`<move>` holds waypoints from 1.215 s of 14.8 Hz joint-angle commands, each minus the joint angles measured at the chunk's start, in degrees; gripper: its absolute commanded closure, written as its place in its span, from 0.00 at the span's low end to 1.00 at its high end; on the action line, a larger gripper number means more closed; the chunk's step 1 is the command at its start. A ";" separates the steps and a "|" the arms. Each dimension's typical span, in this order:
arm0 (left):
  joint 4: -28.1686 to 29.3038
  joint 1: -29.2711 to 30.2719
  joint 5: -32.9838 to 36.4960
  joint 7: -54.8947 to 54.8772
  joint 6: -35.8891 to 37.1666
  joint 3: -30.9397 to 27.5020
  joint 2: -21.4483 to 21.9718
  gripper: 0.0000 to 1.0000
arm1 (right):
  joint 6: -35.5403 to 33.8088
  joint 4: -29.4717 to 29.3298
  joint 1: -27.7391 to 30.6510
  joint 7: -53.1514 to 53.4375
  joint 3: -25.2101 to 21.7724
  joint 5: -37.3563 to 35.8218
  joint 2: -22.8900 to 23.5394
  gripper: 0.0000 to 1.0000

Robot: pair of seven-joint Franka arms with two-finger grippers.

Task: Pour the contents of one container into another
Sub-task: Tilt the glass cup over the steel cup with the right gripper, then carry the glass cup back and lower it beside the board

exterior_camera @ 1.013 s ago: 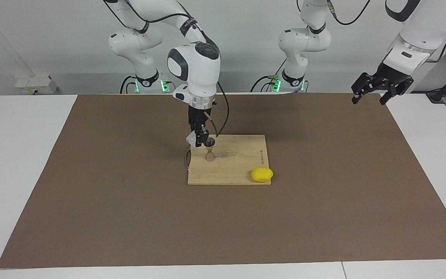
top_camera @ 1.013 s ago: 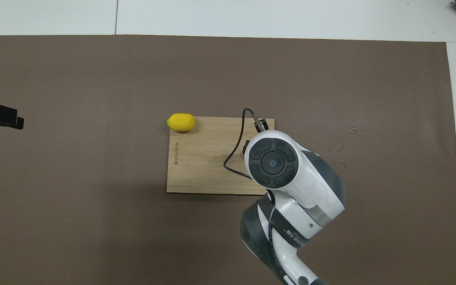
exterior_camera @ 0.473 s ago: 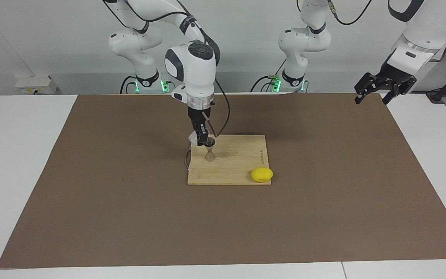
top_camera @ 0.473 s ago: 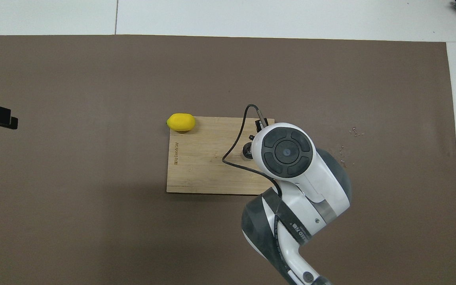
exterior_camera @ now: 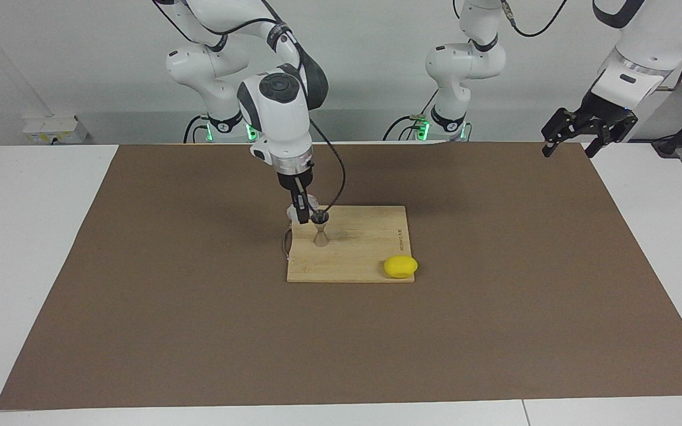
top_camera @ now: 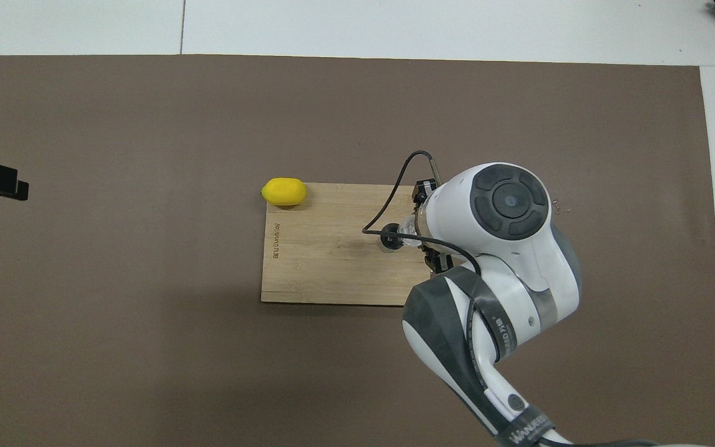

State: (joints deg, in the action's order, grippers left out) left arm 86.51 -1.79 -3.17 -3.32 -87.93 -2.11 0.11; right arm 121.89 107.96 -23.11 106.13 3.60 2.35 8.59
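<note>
The right gripper (exterior_camera: pixel 301 214) is clamped on the glass tumbler (exterior_camera: pixel 295 210), tipped with its mouth toward the jigger (exterior_camera: pixel 321 229). The jigger stands upright on the cutting board (exterior_camera: pixel 364 248), at the board's right-arm end, just beside and below the tumbler's lip. A lemon (exterior_camera: pixel 401 267) lies at the board's opposite corner. The left gripper (exterior_camera: pixel 578 137) waits, jaws wide, over the mat's left-arm end.

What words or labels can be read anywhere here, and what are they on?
"WANDE…": white letters, cut off at the picture's edge, on the black band of the right arm, overhead view.
Board: a short burnt-in mark near the lemon, too small to read.
Right arm's second band: white letters, too slanted to read.
Nothing else carries text.
</note>
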 commanded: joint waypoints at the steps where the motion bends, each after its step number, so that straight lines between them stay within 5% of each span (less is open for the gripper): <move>1: -0.03 0.91 1.15 0.60 0.13 0.96 0.77 0.00 | 1.77 1.20 2.88 -3.81 0.44 6.15 -0.24 1.00; 10: -0.12 0.83 5.54 0.16 0.83 1.14 1.03 0.00 | 1.43 6.65 21.16 -32.36 0.35 34.36 1.86 1.00; 18: -0.03 0.83 5.11 0.60 1.18 1.23 1.38 0.00 | -0.25 7.88 31.18 -45.64 0.44 38.51 7.22 1.00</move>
State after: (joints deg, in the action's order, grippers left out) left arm 86.45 -1.70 1.15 -3.32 -87.83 -1.65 0.74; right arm 122.29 115.52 5.30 65.46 3.17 38.10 14.59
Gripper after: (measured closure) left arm 0.000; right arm 0.493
